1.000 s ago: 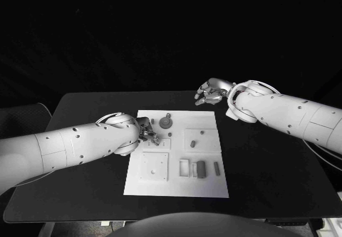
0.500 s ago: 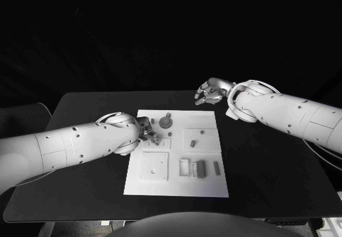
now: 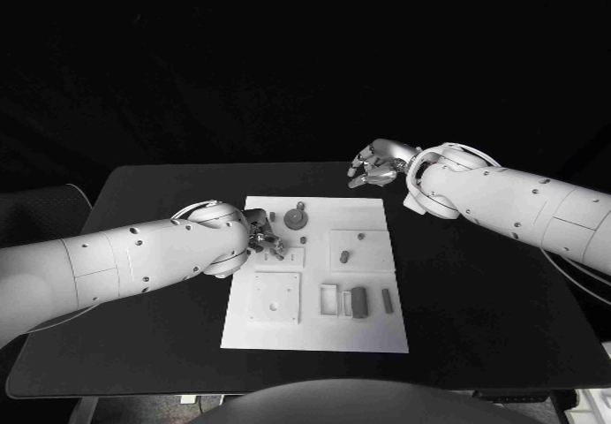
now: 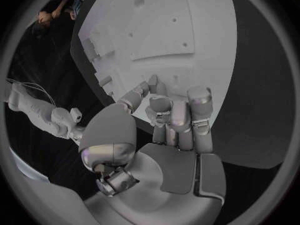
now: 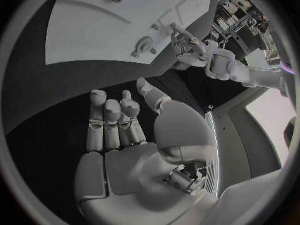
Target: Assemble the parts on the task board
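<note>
We find no movement since the earlier frames: both arms, the task board (image 3: 319, 329) and its parts lie as they did.

The task board rests in the middle of the table (image 3: 484, 300), its long sides running from the near edge toward the far edge. The left hand (image 3: 264, 240) sits over the board's left edge, in the far half, with its fingers (image 4: 199, 101) curled down against the white surface. It seems to hold a part; a small grey one shows between the thumb tip and fingertips in the left wrist view.

The right hand (image 3: 377, 164) hovers above the bare table just beyond the board's far right corner, apart from the board. Its fingers (image 5: 111, 116) lie together and loosely extended with the thumb apart, and it holds nothing.

On the board we note a round grey part (image 3: 297, 216) near the far edge, just beside the left hand. A small dark part (image 3: 343, 257) stands on a raised square plate right of centre. Two grey blocks (image 3: 358, 301) lie side by side toward the near right corner. A square white plate (image 3: 275, 297) occupies the near left quarter.
</note>
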